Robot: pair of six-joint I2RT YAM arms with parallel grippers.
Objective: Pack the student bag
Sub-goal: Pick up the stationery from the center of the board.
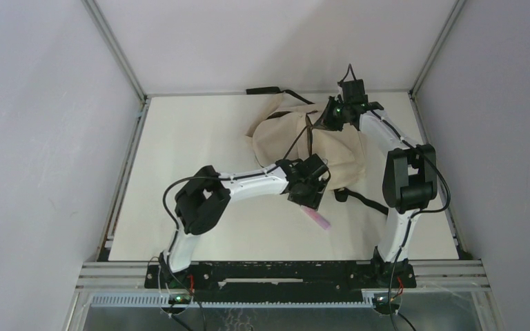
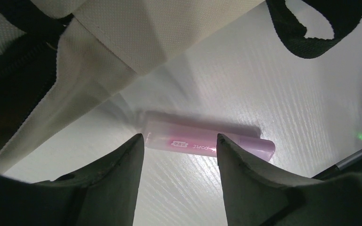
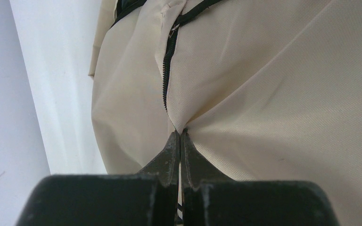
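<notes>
The cream-beige student bag [image 1: 317, 141] lies at the back middle of the table, with black straps and a black zipper [image 3: 167, 66]. My right gripper [image 3: 179, 132] is shut on a pinch of the bag's fabric [image 3: 264, 84] beside the zipper. It holds the bag from the far side [image 1: 328, 117]. A pink pen [image 2: 207, 139] lies flat on the table just in front of the bag, and also shows in the top view [image 1: 317, 218]. My left gripper [image 2: 179, 139] is open, low over the table, with the pen just beyond its fingertips, not held.
A black strap loop [image 2: 311, 28] lies right of the bag edge. Another black strap [image 1: 366, 200] trails toward the right arm. A black strap piece [image 1: 262, 90] lies at the back edge. The table [image 1: 200, 138] has raised metal rails at its sides.
</notes>
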